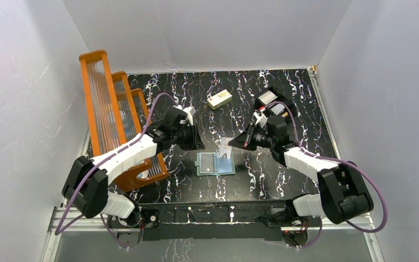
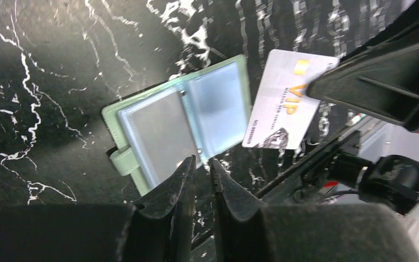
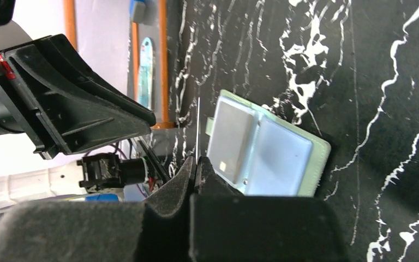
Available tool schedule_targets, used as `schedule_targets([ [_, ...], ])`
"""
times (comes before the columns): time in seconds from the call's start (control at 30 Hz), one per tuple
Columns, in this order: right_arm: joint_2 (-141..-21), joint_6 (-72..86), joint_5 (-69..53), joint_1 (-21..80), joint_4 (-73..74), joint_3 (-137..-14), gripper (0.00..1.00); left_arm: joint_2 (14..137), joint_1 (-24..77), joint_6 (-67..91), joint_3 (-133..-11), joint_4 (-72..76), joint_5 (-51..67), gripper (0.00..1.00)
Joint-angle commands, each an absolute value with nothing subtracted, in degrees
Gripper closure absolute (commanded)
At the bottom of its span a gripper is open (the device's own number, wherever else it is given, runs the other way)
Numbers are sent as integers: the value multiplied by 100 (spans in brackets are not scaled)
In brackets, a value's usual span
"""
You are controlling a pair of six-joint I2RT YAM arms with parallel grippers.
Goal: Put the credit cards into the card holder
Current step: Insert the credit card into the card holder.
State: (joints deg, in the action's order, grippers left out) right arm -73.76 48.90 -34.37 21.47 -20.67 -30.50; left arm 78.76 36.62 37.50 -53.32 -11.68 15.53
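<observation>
The card holder lies open on the black marbled table, its pale blue sleeves facing up. My right gripper is shut on one white credit card, which hangs tilted just above the holder's right side. In the left wrist view that card shows gold "VIP" lettering. In the right wrist view it is only a thin edge. My left gripper hovers over the holder's left edge, its jaws a narrow gap apart with nothing between them.
An orange wire rack stands along the left side, close to the left arm. A cream block lies at the back middle. A black boxy tray sits at the back right behind the right wrist. White walls enclose the table.
</observation>
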Motion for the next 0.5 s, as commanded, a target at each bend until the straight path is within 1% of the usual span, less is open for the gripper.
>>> schedule_targets([
  [0.0, -7699, 4515, -3620, 2149, -2332, -3011, 100, 8246, 3805, 3484, -5328, -1493, 1373, 86],
  [0.13, -8120, 4401, -3649, 2171, -2549, -2984, 100, 8588, 3922, 3378, -5318, -1503, 1237, 88],
  [0.17, -8225, 4395, -3670, 2188, -2643, -2969, 100, 8677, 3942, 3359, -5324, -1499, 1224, 90],
  [0.2, -8332, 4402, -3696, 2202, -2747, -2942, 100, 8747, 3964, 3336, -5312, -1502, 1211, 96],
  [0.27, -8498, 4461, -3758, 2237, -2989, -2892, 100, 8884, 3993, 3312, -5304, -1503, 1172, 100],
  [0.47, -8797, 4602, -3766, 2326, -3409, -2826, 100, 9033, 4094, 3254, -5240, -1600, 891, 100],
])
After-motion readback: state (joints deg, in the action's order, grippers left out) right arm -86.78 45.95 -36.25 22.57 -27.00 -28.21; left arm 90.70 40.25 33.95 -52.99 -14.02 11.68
